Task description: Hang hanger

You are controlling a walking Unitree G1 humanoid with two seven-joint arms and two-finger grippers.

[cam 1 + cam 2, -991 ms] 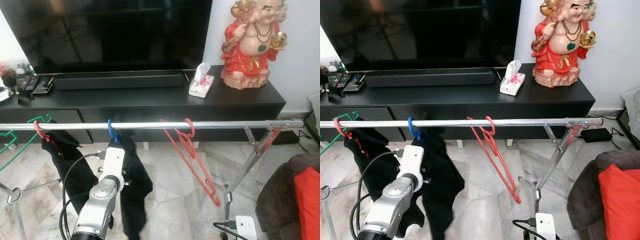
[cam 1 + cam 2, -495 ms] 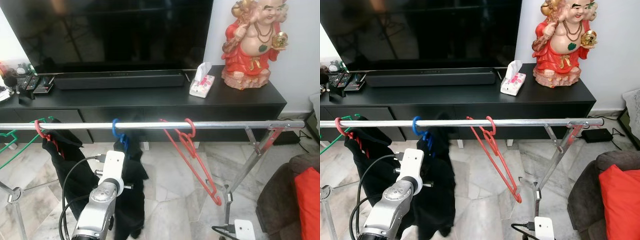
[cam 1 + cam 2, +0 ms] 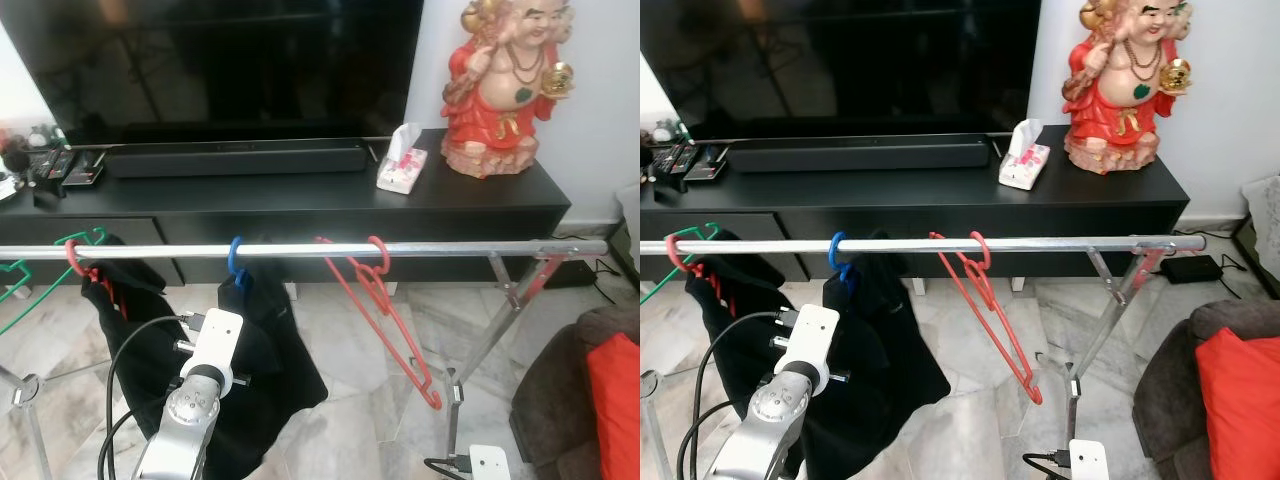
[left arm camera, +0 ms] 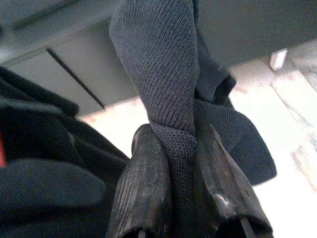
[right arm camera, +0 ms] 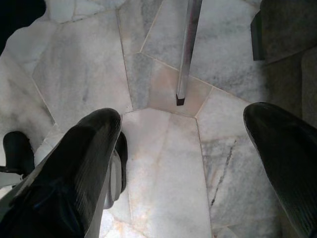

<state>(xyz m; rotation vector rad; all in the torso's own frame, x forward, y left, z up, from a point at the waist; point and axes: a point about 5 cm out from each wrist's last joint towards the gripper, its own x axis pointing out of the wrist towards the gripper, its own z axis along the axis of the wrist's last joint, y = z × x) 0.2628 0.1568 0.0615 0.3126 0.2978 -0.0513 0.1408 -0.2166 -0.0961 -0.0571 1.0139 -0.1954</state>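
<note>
Now | left gripper [image 4: 181, 198] pinched on black garment [image 3: 270, 350] | blue hanger [image 3: 236, 262] hooked on rail [image 3: 450, 248] | right gripper [image 5: 190, 163] spread wide, empty, above floor [image 5: 163, 188]

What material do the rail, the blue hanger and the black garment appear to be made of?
Rail: likely bare metal, silver and shiny with highlights. Blue hanger: probably plastic or plastic-coated wire, smooth with uniform colour. Black garment: knitted fabric, matte; fine ribbed stitches show where the left gripper pinches it.
</note>
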